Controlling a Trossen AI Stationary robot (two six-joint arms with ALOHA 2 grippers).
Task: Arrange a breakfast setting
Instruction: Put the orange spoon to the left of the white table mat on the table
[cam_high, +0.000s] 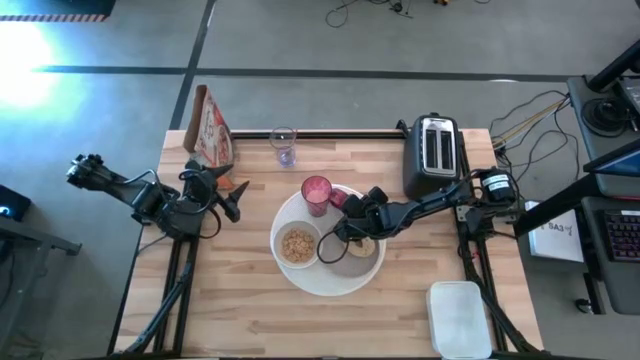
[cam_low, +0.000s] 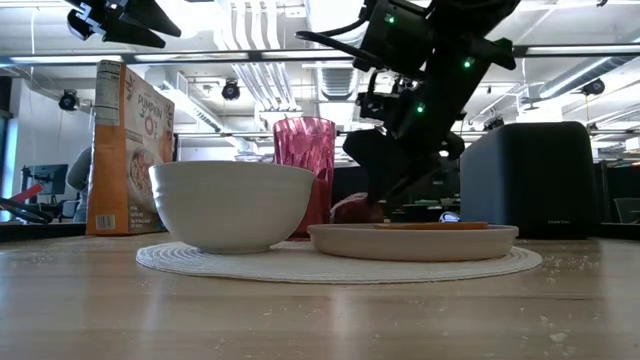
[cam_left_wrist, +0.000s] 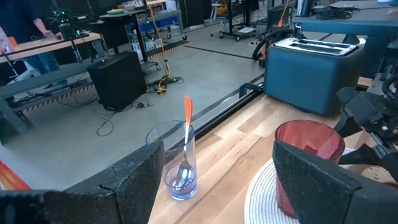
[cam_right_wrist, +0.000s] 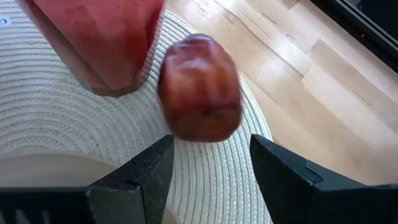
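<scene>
Right wrist view: the right gripper (cam_right_wrist: 208, 171) is standing spread just short of the fruit (cam_right_wrist: 200, 88), which is lying free on the placemat (cam_right_wrist: 56, 130) beside the tumbler (cam_right_wrist: 93, 37). A straight lift is being advised, clearing plate (cam_high: 362, 256) and tumbler. Farther left, the left gripper (cam_high: 226, 192) is waiting spread.

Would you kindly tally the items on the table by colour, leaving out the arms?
White: 3 – placemat, bowl, tub
Red or pink: 2 – tumbler, fruit
Orange: 2 – cereal box, spoon
Grey: 1 – plate
Clear: 1 – glass
Black: 1 – toaster
Brown: 1 – bagel
Total: 11
</scene>
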